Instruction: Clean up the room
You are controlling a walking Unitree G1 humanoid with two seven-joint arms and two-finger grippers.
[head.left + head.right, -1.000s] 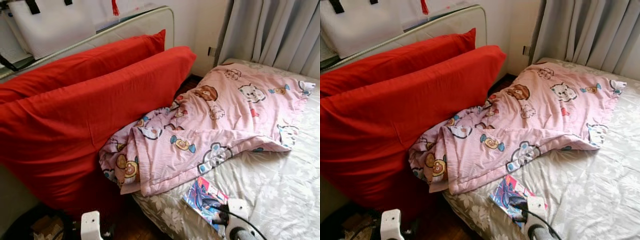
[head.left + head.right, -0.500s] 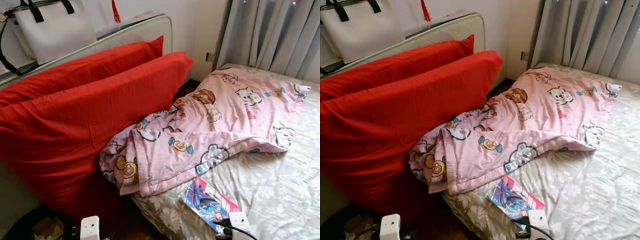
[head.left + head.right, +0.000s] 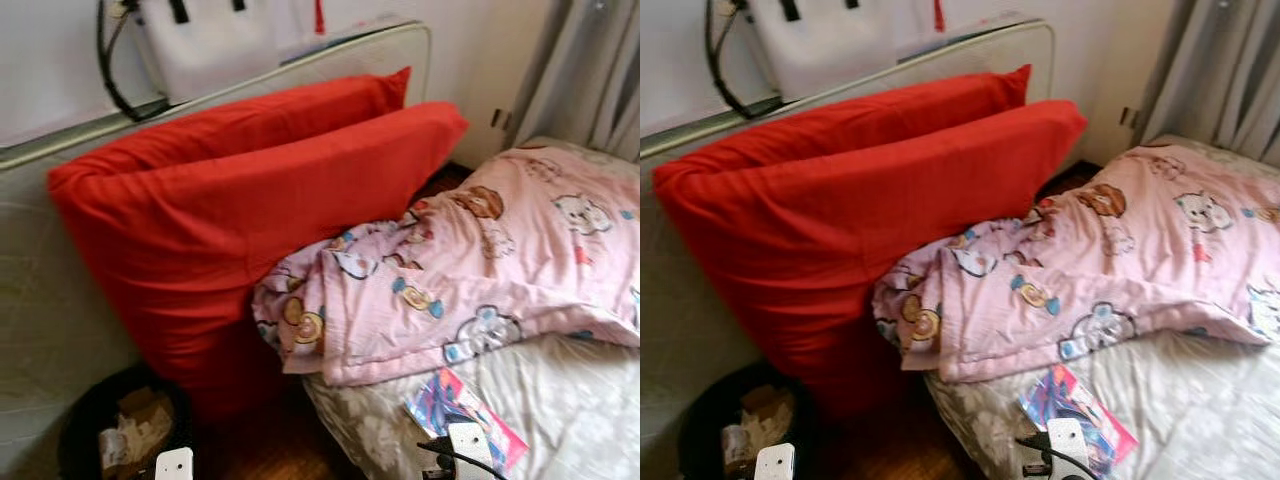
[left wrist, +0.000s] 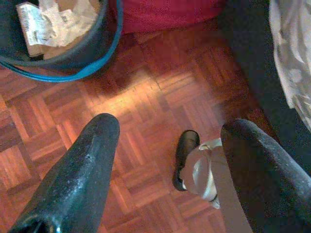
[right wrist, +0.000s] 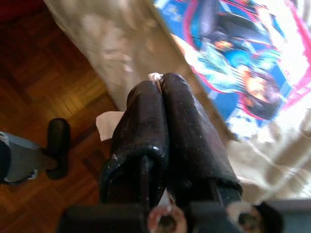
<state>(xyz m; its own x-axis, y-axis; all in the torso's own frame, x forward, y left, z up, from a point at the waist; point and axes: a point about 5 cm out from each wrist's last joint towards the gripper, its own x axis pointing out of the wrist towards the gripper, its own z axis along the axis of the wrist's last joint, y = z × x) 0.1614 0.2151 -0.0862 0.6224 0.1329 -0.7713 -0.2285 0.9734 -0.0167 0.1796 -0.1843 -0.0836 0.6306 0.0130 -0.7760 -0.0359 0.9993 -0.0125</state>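
**Paper scrap pinched by the bed**

My right gripper has its fingers pressed together on a small white paper scrap, low in the picture by the edge of the bed. A bright comic book lies on the bed just beside it. My left gripper hangs over the wood floor with its fingers spread wide. A black bin with papers sits at the lower left. A pink blanket lies bunched against a big folded red cushion.
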